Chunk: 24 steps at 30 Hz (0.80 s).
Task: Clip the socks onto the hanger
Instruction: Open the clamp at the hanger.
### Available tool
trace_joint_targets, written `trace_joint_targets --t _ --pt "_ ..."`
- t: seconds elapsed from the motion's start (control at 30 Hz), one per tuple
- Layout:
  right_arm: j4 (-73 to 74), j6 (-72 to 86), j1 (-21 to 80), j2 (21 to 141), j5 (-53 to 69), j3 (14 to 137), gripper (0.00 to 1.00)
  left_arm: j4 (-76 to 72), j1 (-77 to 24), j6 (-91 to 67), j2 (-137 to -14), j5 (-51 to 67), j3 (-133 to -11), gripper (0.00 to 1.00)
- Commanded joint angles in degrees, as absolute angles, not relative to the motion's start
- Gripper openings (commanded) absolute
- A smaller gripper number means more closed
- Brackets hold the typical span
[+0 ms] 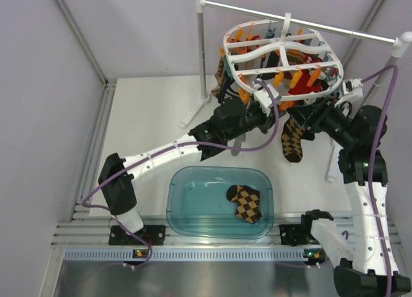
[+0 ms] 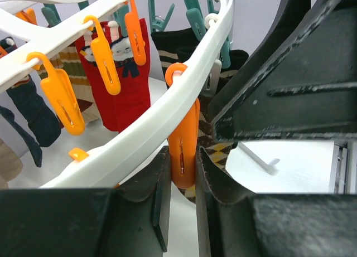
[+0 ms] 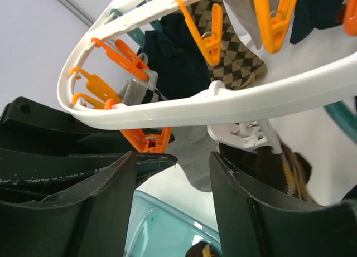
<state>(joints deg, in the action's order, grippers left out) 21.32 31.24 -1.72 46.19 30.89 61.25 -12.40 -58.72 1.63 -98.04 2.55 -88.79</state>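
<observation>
The hanger [image 1: 283, 47] hangs from the white rack [image 1: 302, 19] at 12 o'clock of the table. Many other socks crowd it: a red sock [image 2: 120, 84] with a small printed figure (too blurred to read), a grey sock [image 3: 192, 151] and some dark ones. One check sock [image 1: 293, 139] hangs under the ring's rim at 5 o'clock, between the two arms; whether a clip holds it I cannot tell. The second check sock [image 1: 246, 202] lies in the teal basin [image 1: 175, 210] at 6 o'clock. The left gripper [image 2: 183, 176] seems closed on an orange clip [image 2: 183, 140] at the rim. The right gripper [image 3: 173, 173] has its fingers wide apart under the rim and holds nothing.
</observation>
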Motion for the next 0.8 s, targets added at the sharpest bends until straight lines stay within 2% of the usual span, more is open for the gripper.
trace_joint_targets --t 0.0,0.17,0.4,0.77 --pt "21.6 30.1 -6.1 46.8 37.8 65.0 0.55 -15.6 -58.3 1.8 -97.5 3.3 -89.2 0.00" --pt "14.0 38.0 -9.2 46.2 46.0 62.1 0.62 -15.7 -58.2 1.5 -97.5 3.9 -89.2 0.00" --pt "8.1 46.0 -8.2 46.4 43.6 58.3 0.64 -15.9 -58.2 1.4 -97.8 4.7 -89.3 0.00" --pt "5.9 47.1 -1.2 47.9 35.4 57.8 0.54 -15.2 -58.3 2.2 -97.8 4.3 -89.3 0.00"
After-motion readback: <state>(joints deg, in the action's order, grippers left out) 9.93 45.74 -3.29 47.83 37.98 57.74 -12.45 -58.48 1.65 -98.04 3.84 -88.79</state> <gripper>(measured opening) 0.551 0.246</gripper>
